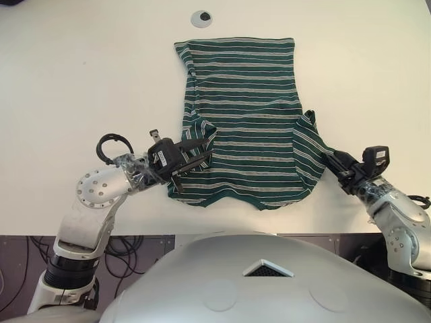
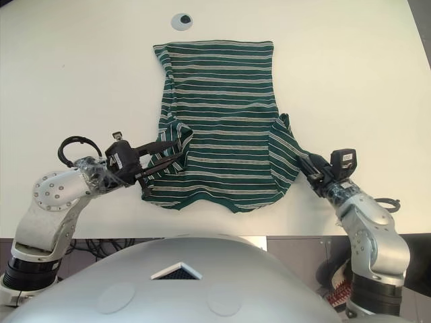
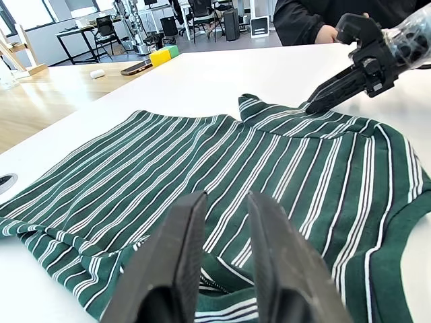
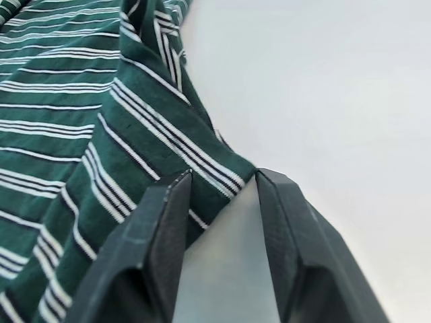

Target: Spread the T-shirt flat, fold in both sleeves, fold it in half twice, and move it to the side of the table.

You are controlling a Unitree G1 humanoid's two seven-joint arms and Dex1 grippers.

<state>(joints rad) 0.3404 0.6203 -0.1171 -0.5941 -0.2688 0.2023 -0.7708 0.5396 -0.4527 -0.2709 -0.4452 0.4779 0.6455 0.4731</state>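
**Item: two grippers at a striped T-shirt, both with parted fingers**

Left gripper (image 1: 196, 152): it hung low over the shirt's near left part. Its fingers (image 3: 176, 256) stood a narrow gap apart, with nothing seen pinched between the tips. Bunched cloth lay just under them, but whether they touched it could not be made out.

Right gripper (image 1: 328, 157): it was down at the table surface by the shirt's near right side. Its fingers (image 4: 165, 222) were spread, and bare tabletop showed between them. A striped edge of cloth reached into the mouth of the gap and touched one finger.

T-shirt (image 1: 246, 114): green with white stripes, it lay mid-table with a straight edge on the far side and a rounded edge toward the robot. The left sleeve (image 1: 199, 132) was turned in over the body. The right sleeve (image 1: 310, 129) was rumpled, stood up a little, and trailed toward the right gripper.

Table (image 1: 81, 81): white, with bare surface to the left, to the right and beyond the shirt. The shirt's near edge lay close to the table's near edge.

Grommet (image 1: 201, 18): round, set in the tabletop just beyond the shirt's far left corner and apart from it.

Cables (image 1: 124, 250): dark loops below the table's near edge, partly cut off.

Background: a phone (image 3: 140, 66) and a yellow-green block (image 3: 163, 55) sat on a separate wooden table.
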